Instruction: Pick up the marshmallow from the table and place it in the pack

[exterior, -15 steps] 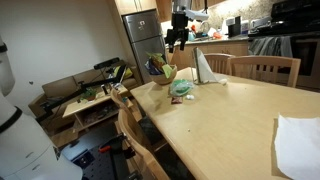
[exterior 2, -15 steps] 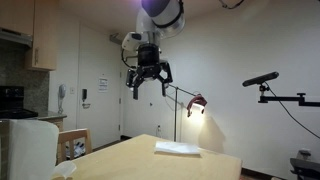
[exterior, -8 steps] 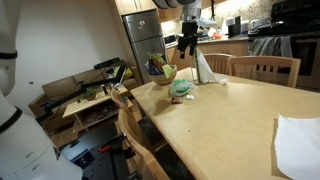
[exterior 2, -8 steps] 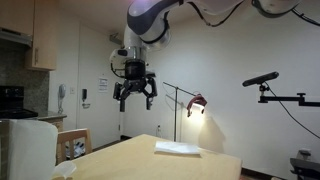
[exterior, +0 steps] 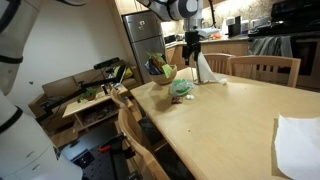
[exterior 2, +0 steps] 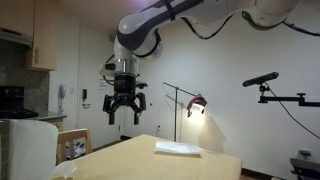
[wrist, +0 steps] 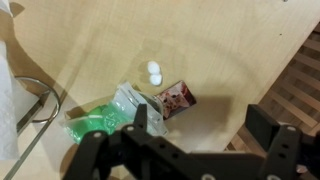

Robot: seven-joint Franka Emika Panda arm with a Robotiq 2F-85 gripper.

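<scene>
Two small white marshmallows (wrist: 154, 72) lie on the wooden table (wrist: 210, 50) in the wrist view. Just below them lies a clear and green pack (wrist: 105, 118) with a small red packet (wrist: 175, 98) beside it. The green pack also shows in an exterior view (exterior: 181, 89) near the table's far end. My gripper (wrist: 200, 130) is open and empty, high above the pack and packet. It hangs in the air in both exterior views (exterior: 190, 47) (exterior 2: 123, 108).
A white paper bag (exterior: 204, 67) and a bowl (exterior: 163, 73) stand at the table's far end. A white sheet (exterior: 297, 143) lies near the front. Wooden chairs (exterior: 265, 68) line the table. A white paper and metal ring (wrist: 12, 95) are at the wrist view's left.
My arm has descended steadily toward the far end of the table and swung sideways in both exterior views. The gripper stays open.
</scene>
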